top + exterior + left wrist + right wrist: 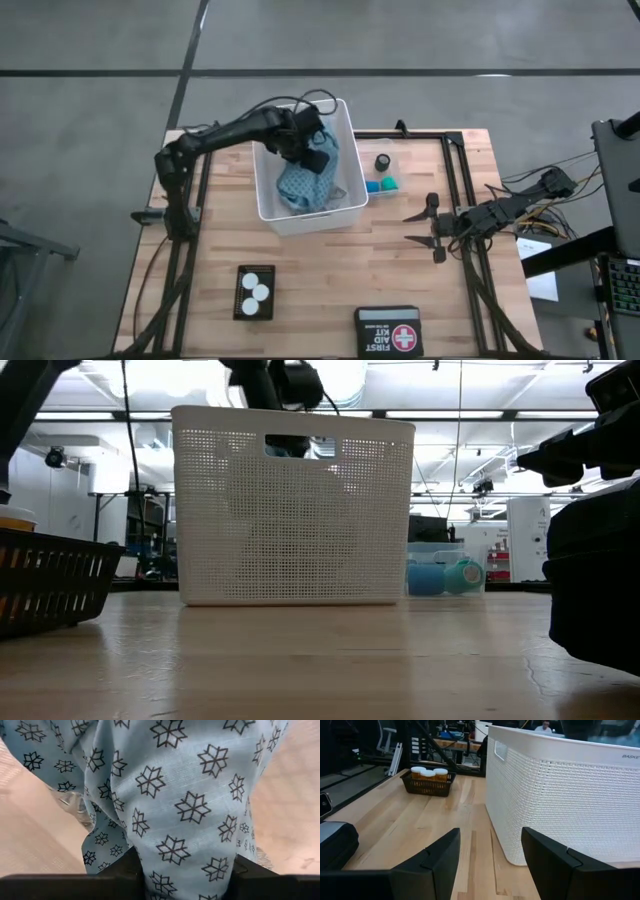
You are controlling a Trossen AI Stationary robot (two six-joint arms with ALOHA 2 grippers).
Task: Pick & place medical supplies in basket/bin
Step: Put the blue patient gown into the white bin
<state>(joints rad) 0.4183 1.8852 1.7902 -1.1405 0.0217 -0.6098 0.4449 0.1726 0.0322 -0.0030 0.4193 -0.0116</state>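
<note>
The teal-blue cloth with dark star marks is inside the white slotted basket at the table's far middle. My left gripper reaches over the basket's far rim, points down and is part open around the cloth. In the left wrist view the cloth fills the picture. In the low view the basket hides the cloth. My right gripper waits at the table's right side, open, with nothing between its fingers; in the high view it points toward the basket. My left gripper has a bunched part of the cloth between its two fingers, several layers gathered together. The fingers come from above, pointing steeply down. The cloth hangs slack below them inside the basket; whether its lower end lies on the basket's floor I cannot tell.
A small clear tub with blue and green round pieces stands right of the basket. A black mesh tray holds three orange pill bottles with white caps at the near left. The black first aid kit lies at the near edge.
</note>
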